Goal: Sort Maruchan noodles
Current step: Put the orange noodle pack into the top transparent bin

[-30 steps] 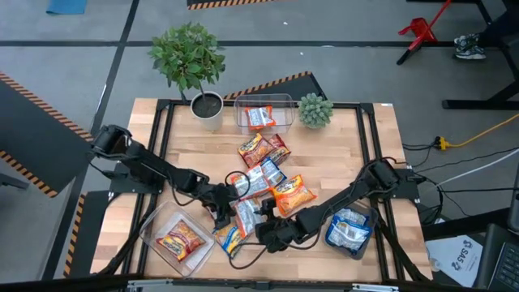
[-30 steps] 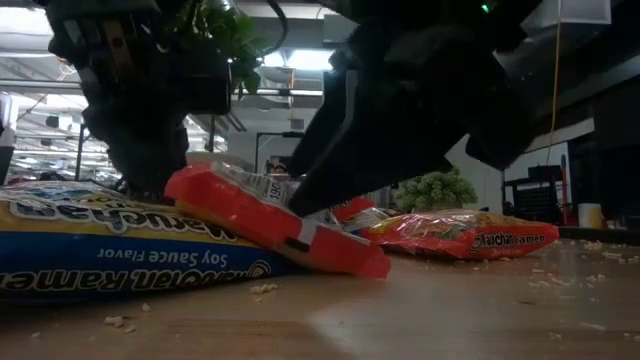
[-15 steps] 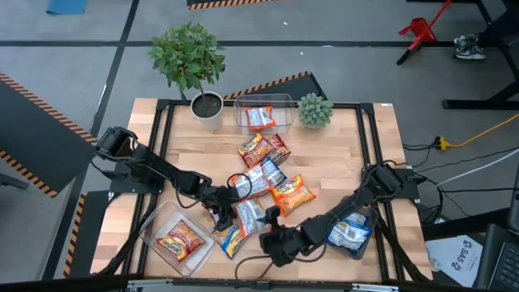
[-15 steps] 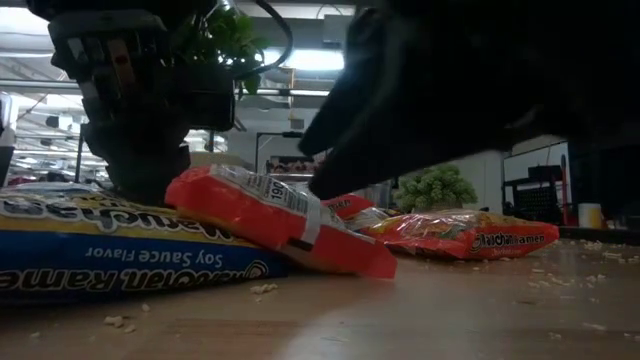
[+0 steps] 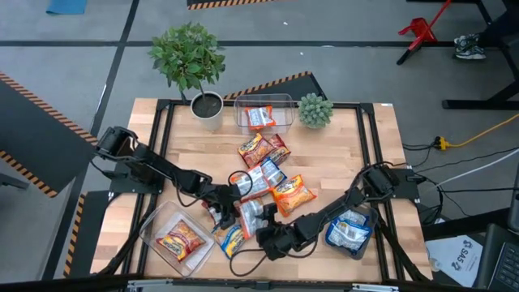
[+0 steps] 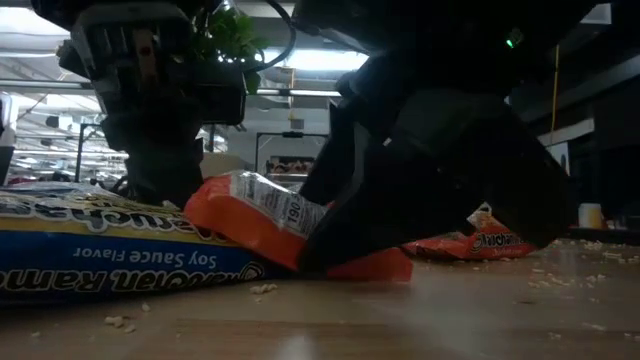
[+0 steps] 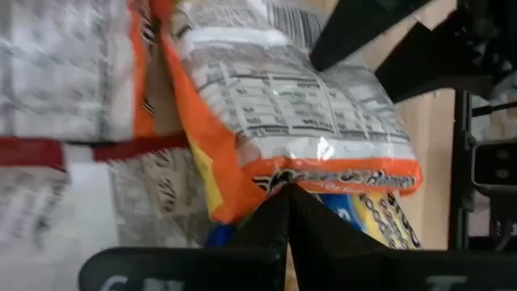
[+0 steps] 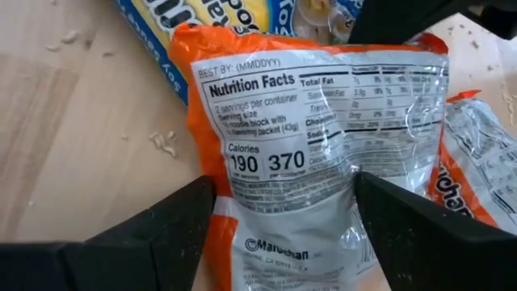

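Maruchan noodles lie heaped mid-desk; the right end effector (image 8: 283, 218), fingers spread, straddles an orange packet (image 8: 323, 145) lying label-up near the front edge. The left end effector (image 5: 212, 212), pressed together, rests beside it. Next, I'd guess: close, lift, bin it.

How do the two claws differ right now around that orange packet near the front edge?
The left claw is shut, its tips pinching one end of the orange packet. The right claw is open, its fingers flanking the packet's sides. Both are low at the table.
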`<state>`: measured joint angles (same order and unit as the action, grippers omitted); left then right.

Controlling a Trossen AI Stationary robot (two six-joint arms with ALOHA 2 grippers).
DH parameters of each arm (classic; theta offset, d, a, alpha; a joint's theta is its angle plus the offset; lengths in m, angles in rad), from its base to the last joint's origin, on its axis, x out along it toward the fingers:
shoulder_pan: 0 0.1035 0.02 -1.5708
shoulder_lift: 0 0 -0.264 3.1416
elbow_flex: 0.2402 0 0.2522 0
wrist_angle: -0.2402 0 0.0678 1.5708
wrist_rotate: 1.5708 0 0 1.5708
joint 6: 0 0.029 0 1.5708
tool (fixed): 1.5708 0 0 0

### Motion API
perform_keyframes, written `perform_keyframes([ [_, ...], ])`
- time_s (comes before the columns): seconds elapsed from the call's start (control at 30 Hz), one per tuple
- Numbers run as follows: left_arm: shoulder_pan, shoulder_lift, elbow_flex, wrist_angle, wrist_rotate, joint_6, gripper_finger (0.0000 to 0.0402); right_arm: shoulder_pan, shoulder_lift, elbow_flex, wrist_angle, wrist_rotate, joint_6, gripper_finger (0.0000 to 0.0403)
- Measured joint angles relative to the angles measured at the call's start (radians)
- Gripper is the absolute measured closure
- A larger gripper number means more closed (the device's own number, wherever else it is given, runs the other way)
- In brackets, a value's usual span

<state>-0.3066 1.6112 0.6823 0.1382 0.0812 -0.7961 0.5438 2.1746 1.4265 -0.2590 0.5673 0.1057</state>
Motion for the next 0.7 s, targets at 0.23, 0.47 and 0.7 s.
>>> perform_keyframes([
  [0.23,0.013,0.0,0.0,0.007,-0.001,0.012,0.0401,-0.001,0.031,0.001,0.031,0.063,-0.001,0.0114],
  [0.47,0.013,0.0,0.0,0.012,0.001,0.013,0.0401,-0.014,0.046,0.004,0.032,0.077,0.056,0.0128],
  [0.7,0.013,0.0,0.0,0.015,0.013,0.013,0.0401,-0.013,0.048,0.009,0.017,0.069,0.126,0.0245],
])
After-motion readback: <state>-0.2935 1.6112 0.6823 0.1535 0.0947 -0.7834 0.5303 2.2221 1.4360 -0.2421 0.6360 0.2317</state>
